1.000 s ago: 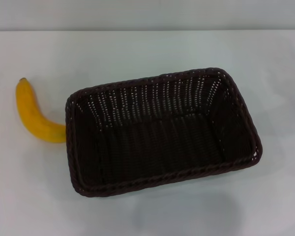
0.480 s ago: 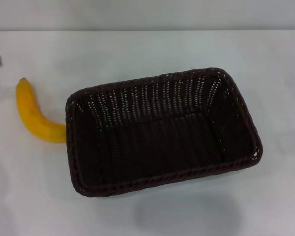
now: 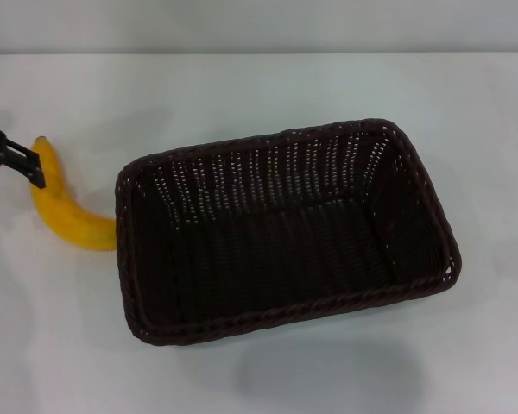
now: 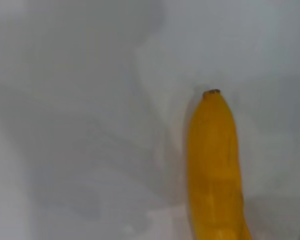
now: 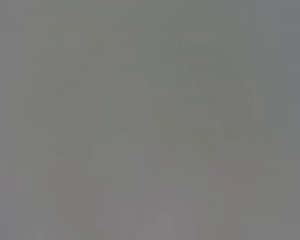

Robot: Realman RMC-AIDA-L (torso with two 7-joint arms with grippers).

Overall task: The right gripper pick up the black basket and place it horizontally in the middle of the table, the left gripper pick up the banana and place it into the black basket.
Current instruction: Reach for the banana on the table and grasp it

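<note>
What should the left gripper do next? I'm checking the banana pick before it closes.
Probably ease the left gripper further over the banana and lower it around the upper part near the stem. It sits at the head view's left edge, just reaching the stem end, and the banana lies flat on the table, its other end against the black basket, already placed mid-table.

Black basket (image 3: 285, 228) fills table (image 3: 242, 86) centre, its left end wall touching the banana (image 3: 65, 211), so no gap on that side; bare top runs along far edge, near edge & right edge w/ nothing standing.
</note>
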